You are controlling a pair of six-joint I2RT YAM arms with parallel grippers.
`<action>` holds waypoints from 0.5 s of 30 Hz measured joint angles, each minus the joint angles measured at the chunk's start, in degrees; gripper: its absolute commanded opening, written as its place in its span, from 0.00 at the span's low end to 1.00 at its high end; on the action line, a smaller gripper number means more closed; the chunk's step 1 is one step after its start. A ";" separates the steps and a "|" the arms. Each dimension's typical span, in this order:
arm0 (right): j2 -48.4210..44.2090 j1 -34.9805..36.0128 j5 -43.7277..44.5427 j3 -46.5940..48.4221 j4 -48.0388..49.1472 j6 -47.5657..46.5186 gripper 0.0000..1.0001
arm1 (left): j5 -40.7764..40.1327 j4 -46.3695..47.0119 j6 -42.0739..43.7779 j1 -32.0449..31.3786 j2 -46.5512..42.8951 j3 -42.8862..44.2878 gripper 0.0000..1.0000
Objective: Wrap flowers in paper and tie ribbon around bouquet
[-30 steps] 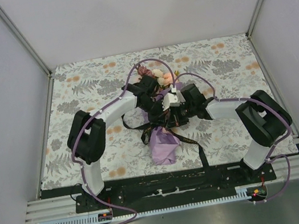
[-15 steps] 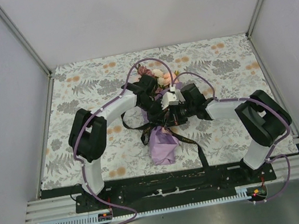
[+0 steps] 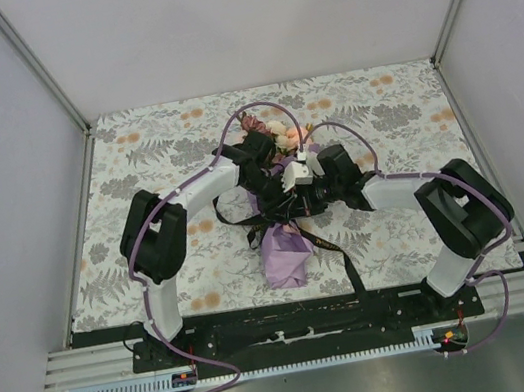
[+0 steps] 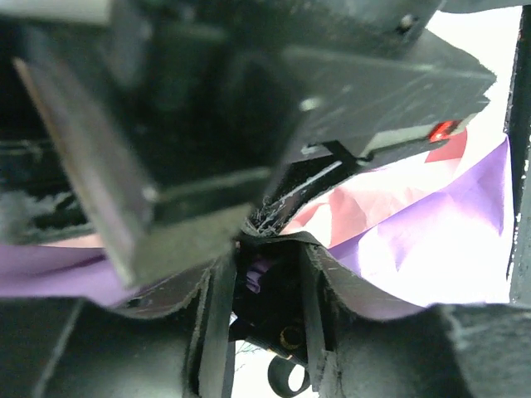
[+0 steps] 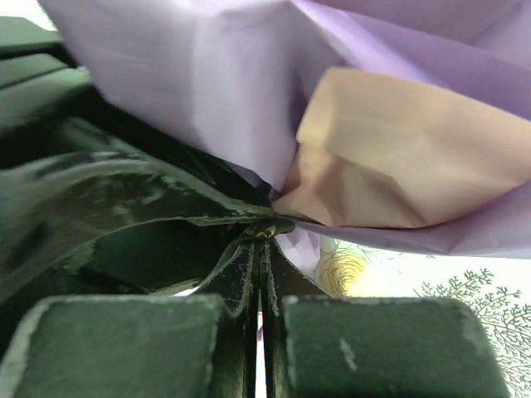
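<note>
The bouquet [image 3: 284, 249] lies mid-table, a lilac paper [image 3: 289, 262] cone with its narrow end toward me and the flowers [image 3: 271, 133] sticking out at the far end. The black ribbon [image 3: 243, 222] loops around the cone's middle, and one tail trails near-right [image 3: 351, 263]. My left gripper [image 3: 266, 181] [image 4: 267, 259] sits over the cone with its jaws apart, dark ribbon showing in the gap. My right gripper [image 3: 299, 200] [image 5: 264, 242] is shut, pinching the ribbon [image 5: 270, 225] at its tips against the paper [image 5: 207, 75].
The floral tablecloth [image 3: 151, 144] covers the table, walled left, right and behind. Both arms cross over the bouquet with purple cables [image 3: 266, 106] arching above. The black base rail [image 3: 285, 324] runs along the near edge.
My left gripper's jaws have come apart from shut. My right gripper has shifted slightly toward the bouquet's middle and stays shut. The bouquet has barely moved.
</note>
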 measured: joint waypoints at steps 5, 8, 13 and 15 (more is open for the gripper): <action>-2.23 0.00 -0.79 -0.72 2.25 -0.37 0.00 | -0.07 -0.15 0.50 0.28 0.11 0.02 0.29; -2.78 -0.07 -0.81 -1.03 2.75 -1.25 0.00 | 0.17 -0.20 0.94 0.42 0.11 0.31 0.18; -2.91 -0.28 -0.85 -1.60 2.71 -2.78 0.00 | -0.13 -0.11 0.98 1.38 0.11 0.31 0.02; -3.08 -0.24 -0.98 -1.73 2.91 -2.95 0.06 | 0.13 0.02 1.01 1.88 0.09 0.31 0.02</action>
